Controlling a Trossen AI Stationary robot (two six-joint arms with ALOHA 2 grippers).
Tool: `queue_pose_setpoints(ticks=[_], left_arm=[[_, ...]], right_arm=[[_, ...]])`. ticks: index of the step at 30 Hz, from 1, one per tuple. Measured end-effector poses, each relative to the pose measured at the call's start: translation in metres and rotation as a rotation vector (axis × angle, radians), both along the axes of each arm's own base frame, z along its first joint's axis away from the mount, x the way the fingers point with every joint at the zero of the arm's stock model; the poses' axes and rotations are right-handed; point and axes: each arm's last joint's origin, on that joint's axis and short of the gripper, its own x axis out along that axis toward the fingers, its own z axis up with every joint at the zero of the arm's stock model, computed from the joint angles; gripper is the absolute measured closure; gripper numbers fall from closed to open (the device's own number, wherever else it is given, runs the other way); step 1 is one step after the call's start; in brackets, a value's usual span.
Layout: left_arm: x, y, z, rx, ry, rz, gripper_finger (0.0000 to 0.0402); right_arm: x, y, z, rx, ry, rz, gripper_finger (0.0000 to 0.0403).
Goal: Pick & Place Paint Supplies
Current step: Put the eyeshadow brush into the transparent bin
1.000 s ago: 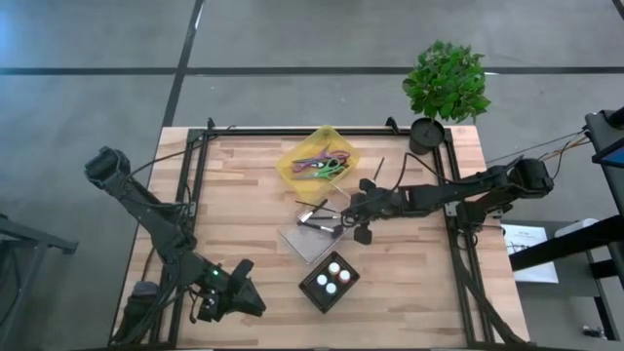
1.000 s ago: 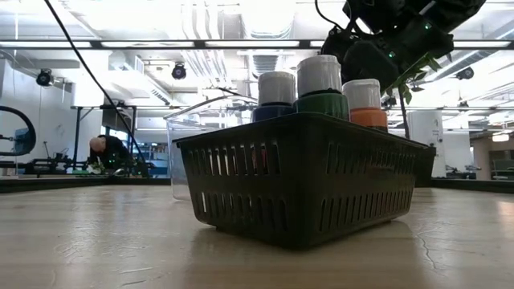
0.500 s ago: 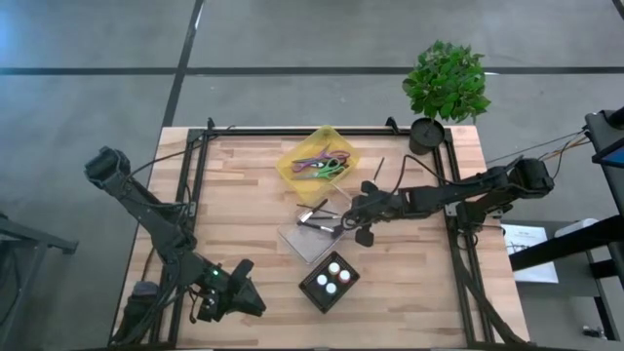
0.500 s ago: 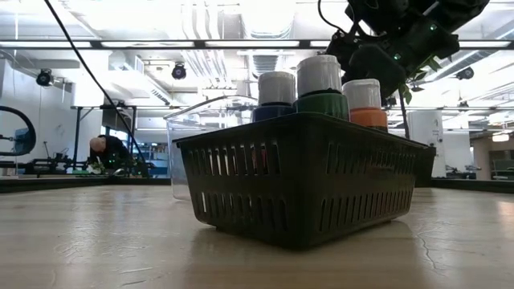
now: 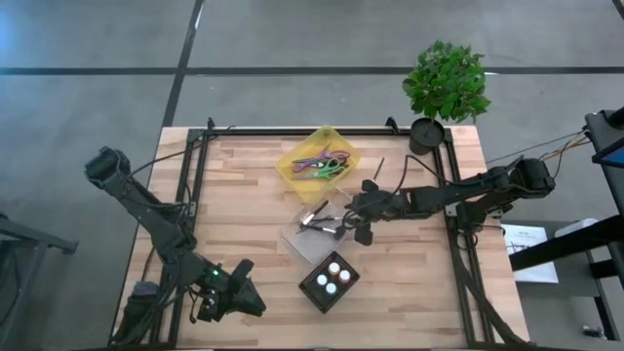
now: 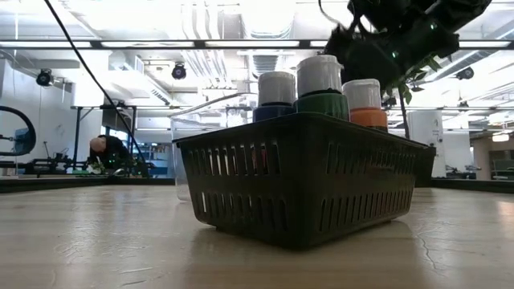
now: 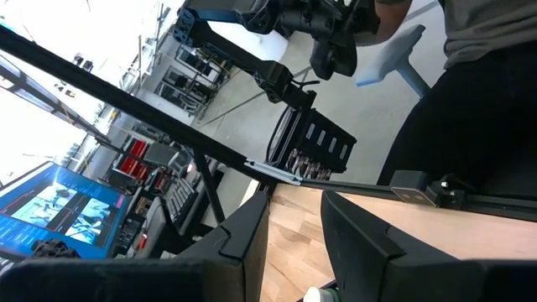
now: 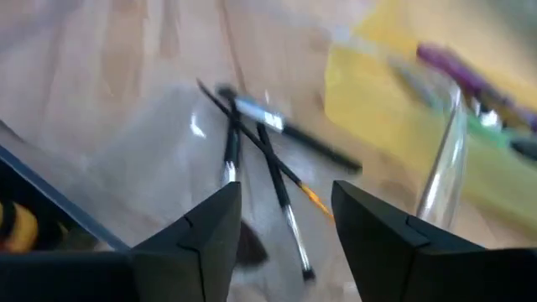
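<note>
Left gripper (image 5: pixel 255 302) parked at the near-left corner of the table, well apart from all supplies. Its wrist view looks off the table edge into the room; fingers (image 7: pixel 361 235) stand with a narrow gap and nothing between them. Judged idle, kept clear so the other arm has the middle of the table.

Black basket (image 5: pixel 330 281) sits to the near side of the working tool, just beside the clear tray (image 5: pixel 314 232). Four paint bottles (image 6: pixel 320 84) stand upright in it, among them dark blue, green, orange-red. That part of the sort reads as done.

Clear tray lies directly under and ahead of the right gripper (image 5: pixel 349 218). Several brushes (image 8: pixel 268 159) lie crossed on the tray floor, just beyond the fingertips, none touching them. Jaws stand apart, empty; the picture is motion-blurred. Judged a drop: tool held low over the tray's rim so a brush lands inside rather than rolling onto the wood.

Yellow bin (image 5: pixel 320 161) with scissors (image 5: pixel 322 164) sits beyond the tray from the right gripper, not task items. One thin dark stick, possibly another brush (image 5: pixel 378 168), lies on the bare wood beside the right arm.

Potted plant (image 5: pixel 445 88) at the far-right corner, well apart.
</note>
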Motion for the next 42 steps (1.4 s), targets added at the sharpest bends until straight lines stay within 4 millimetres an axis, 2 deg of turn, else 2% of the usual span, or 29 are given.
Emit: queue_pose_setpoints(ticks=[6,11,18,23,27,36,42], left_arm=[[0.000,0.000,0.000,0.000,0.000,0.000,0.0283],[0.000,0.000,0.000,-0.001,0.001,0.000,0.0283],[0.000,0.000,0.000,-0.003,0.002,0.001,0.0283],[0.000,0.000,0.000,-0.003,0.001,0.001,0.0283],[0.000,0.000,0.000,-0.004,0.001,0.001,0.0283],[0.000,0.000,0.000,-0.021,0.011,0.004,0.0283],[0.000,0.000,0.000,-0.020,0.011,0.004,0.0283]], right_arm=[[0.001,0.002,0.023,-0.011,-0.126,0.019,0.0216],[-0.010,0.008,0.050,-0.026,-0.248,0.018,0.0216],[-0.043,0.007,0.068,-0.076,-0.245,-0.305,0.0216],[-0.061,-0.002,0.065,0.022,-0.199,-0.503,0.0216],[-0.068,-0.014,0.059,0.123,-0.178,-0.662,0.0216],[-0.069,-0.048,0.058,0.173,-0.258,-0.930,0.0216],[-0.064,-0.052,0.040,0.235,-0.244,-1.012,0.0216]])
